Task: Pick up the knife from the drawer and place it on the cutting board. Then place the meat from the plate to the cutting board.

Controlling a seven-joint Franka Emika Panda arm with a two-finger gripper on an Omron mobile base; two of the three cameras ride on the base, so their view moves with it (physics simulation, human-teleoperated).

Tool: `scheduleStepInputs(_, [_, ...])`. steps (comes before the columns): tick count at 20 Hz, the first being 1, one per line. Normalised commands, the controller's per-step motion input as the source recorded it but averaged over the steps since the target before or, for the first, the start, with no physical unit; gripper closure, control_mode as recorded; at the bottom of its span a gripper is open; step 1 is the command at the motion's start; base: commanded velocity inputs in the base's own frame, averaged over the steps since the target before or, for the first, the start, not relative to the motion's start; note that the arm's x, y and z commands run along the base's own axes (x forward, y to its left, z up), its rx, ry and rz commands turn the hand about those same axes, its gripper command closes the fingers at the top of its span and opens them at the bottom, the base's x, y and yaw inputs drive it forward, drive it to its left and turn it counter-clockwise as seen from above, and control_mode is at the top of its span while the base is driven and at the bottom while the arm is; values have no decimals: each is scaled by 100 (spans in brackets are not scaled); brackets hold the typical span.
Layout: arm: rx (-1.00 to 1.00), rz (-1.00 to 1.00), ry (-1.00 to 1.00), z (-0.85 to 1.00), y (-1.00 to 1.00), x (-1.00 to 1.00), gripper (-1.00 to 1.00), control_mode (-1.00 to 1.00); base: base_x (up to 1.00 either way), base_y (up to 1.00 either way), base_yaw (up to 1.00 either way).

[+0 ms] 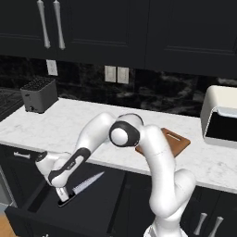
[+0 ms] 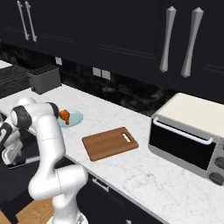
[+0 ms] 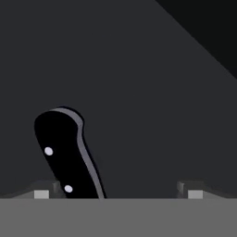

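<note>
Black-handled knife (image 1: 82,186) lies flat in the open drawer (image 1: 46,207), not picked up yet. Gripper (image 1: 61,196) is down right over the handle end w/ its claw spread wide apart, nothing held; in the hand view the handle (image 3: 65,152) sits near the left fingertip (image 3: 41,193), off to one side. Cutting board (image 2: 109,143) on the counter (image 2: 144,170) is bare. Meat (image 2: 64,116) sits on the plate (image 2: 75,118), near the board. So no step looks done: knife to board, then meat to board, both left. No brands, labels or writing I can read anywhere.
</note>
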Motion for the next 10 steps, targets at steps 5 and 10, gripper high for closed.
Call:
scheduleStepInputs(5, [12, 11, 0, -3, -13, 0, -100, -100, 0, 0, 0])
scheduleStepInputs(10, [15, 15, 3, 3, -7, 0, -100, -100, 0, 0, 0])
